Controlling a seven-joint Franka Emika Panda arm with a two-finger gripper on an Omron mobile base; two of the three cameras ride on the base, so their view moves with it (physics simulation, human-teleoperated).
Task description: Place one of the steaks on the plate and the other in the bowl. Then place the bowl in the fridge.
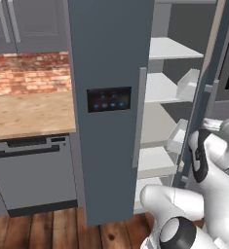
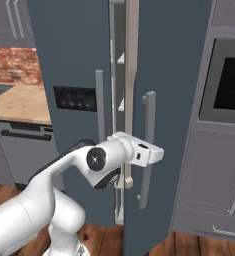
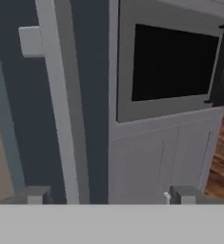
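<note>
The tall slate blue-grey fridge has its left door shut, with a black panel of blue lights. Its right door stands partly open, and white shelves show inside. My gripper is at the right door's long silver handle, on the door's outer face. In the hand view my gripper is open, fingertips wide apart. The handle runs up between them, close to the left one, untouched. The steaks, plate and bowl are out of view.
A wooden counter with a grey dishwasher below lies left of the fridge, backed by a brick wall. A built-in oven with grey cabinet fronts below stands right of the open door. The floor is wood planks.
</note>
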